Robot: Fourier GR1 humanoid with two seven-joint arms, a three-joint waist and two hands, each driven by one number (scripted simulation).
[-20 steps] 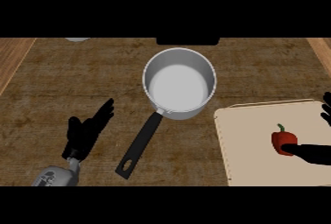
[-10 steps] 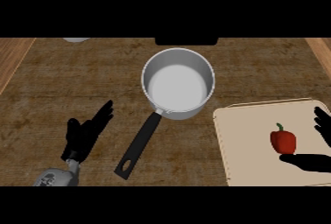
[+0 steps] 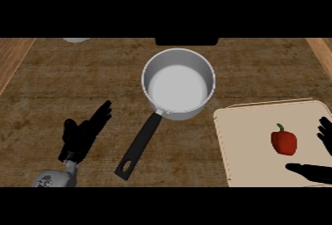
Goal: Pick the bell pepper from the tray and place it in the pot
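I see the left hand point(image 3: 83, 134) at about 8 o'clock in my view. Its fingers are straight and a little spread, pointing toward 1 o'clock. It holds nothing. It rests over the brown counter point(image 3: 52, 83), and its grey forearm point(image 3: 57, 178) comes in from the bottom edge.

Near the middle, a bit toward 12 o'clock, sits the pot point(image 3: 178, 83). It is round and silver, and I can see its pale bottom. Its black handle point(image 3: 139, 147) sticks out toward 7 o'clock. The end of the handle is near the left hand but does not touch it.

At about 4 o'clock lies the tray point(image 3: 246, 132), pale and flat. Its top left corner is just beside the pot.

The bell pepper point(image 3: 284, 142) is on the tray. It is red, with a small green stem on top.

The right hand point(image 3: 314, 172) is at the far right edge, partly cut off. Its fingers point(image 3: 325, 134) are at the pepper's 3 o'clock and its thumb is at the pepper's 5 o'clock. The hand is spread wide around the pepper. I can see a gap on both sides, so it is not touching it.
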